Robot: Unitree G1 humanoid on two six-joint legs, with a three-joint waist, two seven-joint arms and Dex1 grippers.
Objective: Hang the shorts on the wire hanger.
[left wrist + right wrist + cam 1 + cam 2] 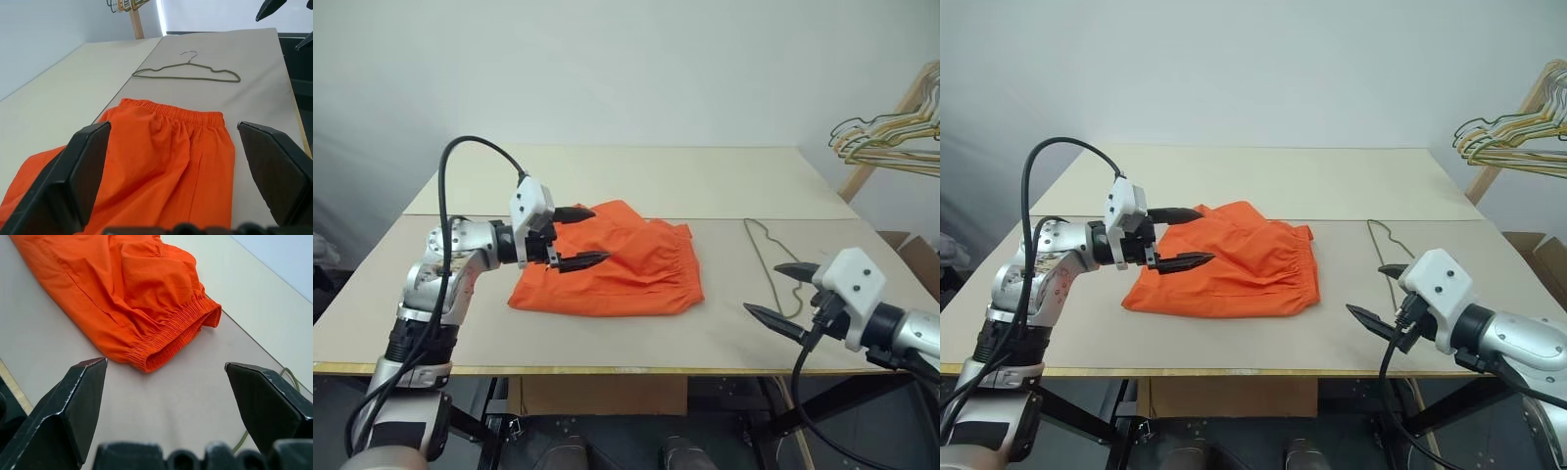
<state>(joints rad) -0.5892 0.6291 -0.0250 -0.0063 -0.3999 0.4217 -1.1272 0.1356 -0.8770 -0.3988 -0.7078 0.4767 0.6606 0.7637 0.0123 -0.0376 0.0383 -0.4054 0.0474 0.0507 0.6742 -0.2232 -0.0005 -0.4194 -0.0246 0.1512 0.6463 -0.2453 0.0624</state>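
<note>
Left hand [571,238] seen released above shorts [617,262]; right hand [781,294] released, empty, wire hanger [766,257] near it. Risk judged: single cloth layer pinched, thin hanger skidded across counter [724,338].

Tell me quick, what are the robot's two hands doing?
Left gripper: open, holding nothing, above the shorts.
Right gripper: open, holding nothing.

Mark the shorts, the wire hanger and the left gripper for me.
shorts [626,264]: left eye view, mid-cloth.
wire hanger [188,72]: left wrist view, its lower bar.
left gripper [585,237]: left eye view, between its open fingertips.
</note>
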